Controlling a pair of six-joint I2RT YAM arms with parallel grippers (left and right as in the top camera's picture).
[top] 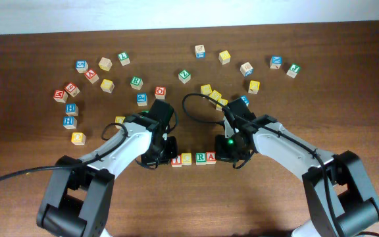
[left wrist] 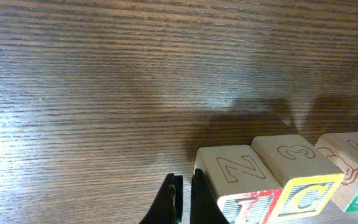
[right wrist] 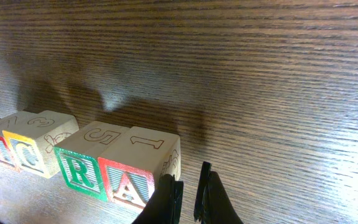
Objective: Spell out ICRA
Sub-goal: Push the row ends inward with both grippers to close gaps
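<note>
Left gripper (left wrist: 185, 190) is sitting nearly closed and empty, just at 9 o'clock of I block (top: 176, 160). Right gripper (right wrist: 189, 180) is sitting likewise, pinched and empty, at 3 o'clock of A (top: 210, 157). C (top: 187, 158) and R (top: 201, 157) are lying between, the row gapped between C and R and reading ICRA.

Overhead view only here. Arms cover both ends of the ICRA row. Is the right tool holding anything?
Observer: No. In the right wrist view, the right tool is nearly closed with nothing in it, just outside the A block.
Operator: Gap between R and A?
Observer: None visible. The R block sits flush against the A block.
Operator: Left end?
Observer: In the left wrist view, the left tool is nearly closed and empty, right beside the I block. I can't confirm contact.
Operator: I and C?
Observer: The C block abuts the I block.
</note>
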